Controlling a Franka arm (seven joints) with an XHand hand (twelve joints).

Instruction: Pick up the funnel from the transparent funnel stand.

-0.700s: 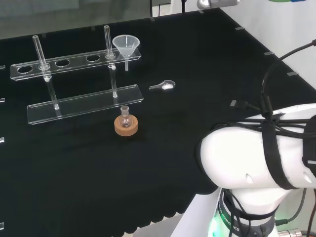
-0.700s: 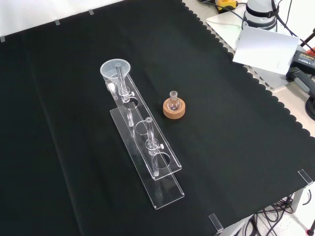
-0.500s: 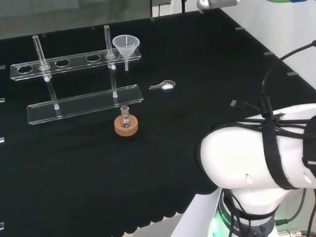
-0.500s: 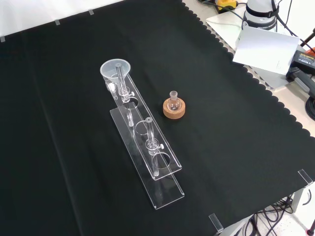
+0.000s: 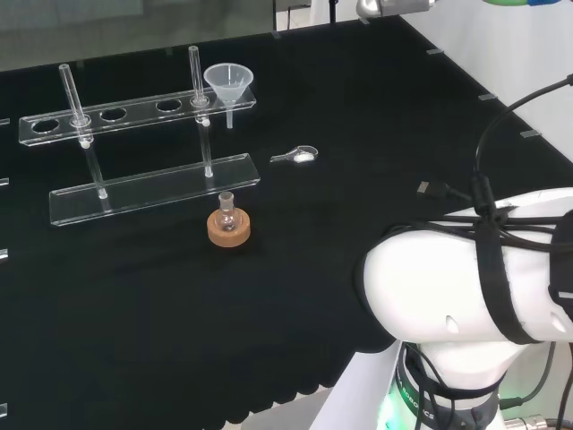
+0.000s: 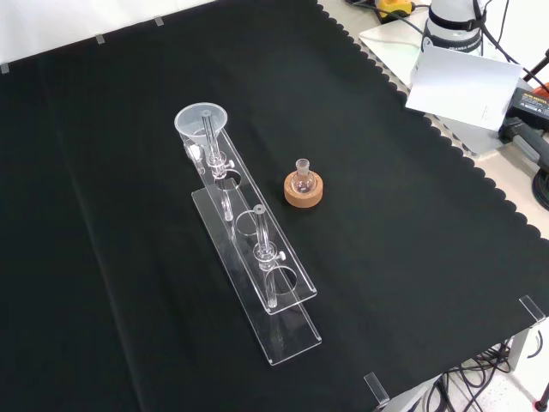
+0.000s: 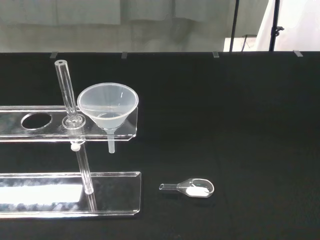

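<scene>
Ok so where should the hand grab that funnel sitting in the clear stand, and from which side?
Probably the funnel by its wide cone rim, from above: the cone sits proud of the stand's top shelf while the stem hangs through the end hole. Come from the open end side, away from the upright rod.

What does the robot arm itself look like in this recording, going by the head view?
The arm is glossy white with large rounded links. Black cables loop over it, held against the link by a broad black strap. A green light glows near its base. A white link also shows at the front view's top edge.
</scene>
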